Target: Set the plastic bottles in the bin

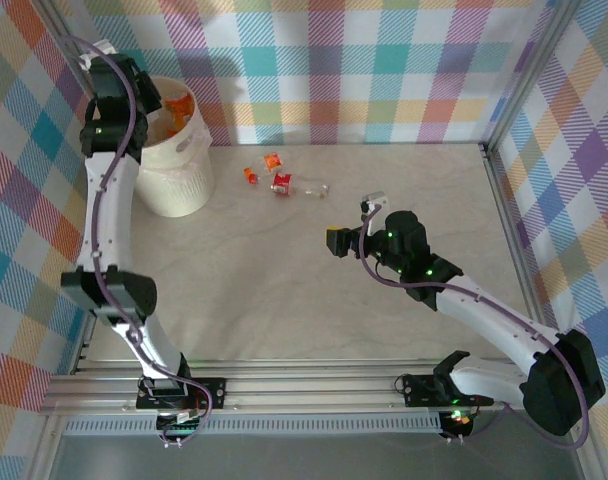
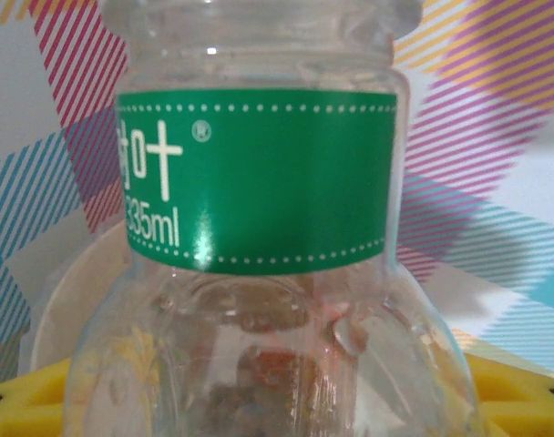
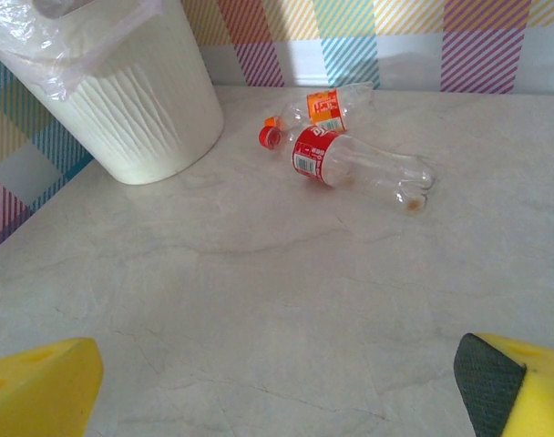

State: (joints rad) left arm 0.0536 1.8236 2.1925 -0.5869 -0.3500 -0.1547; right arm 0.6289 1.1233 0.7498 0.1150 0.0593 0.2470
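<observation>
Cream-white bin (image 1: 174, 170) stands far left in the top view, with the left arm reaching over it. On the left wrist view, the left gripper (image 2: 259, 410) clamps a green-labelled bottle (image 2: 259, 182) (bin rim behind). On the right wrist view, the right gripper (image 3: 277, 391) is spread wide and empty; a red-labelled bottle (image 3: 359, 164) and an orange-labelled bottle (image 3: 327, 105) lie near the bin.

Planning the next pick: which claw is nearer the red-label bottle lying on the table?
Right. The right claw hangs open over the table, nearer the bases than the red-label bottle; the left claw is farther off to its left, over the bin, gripping a green-label bottle.
</observation>
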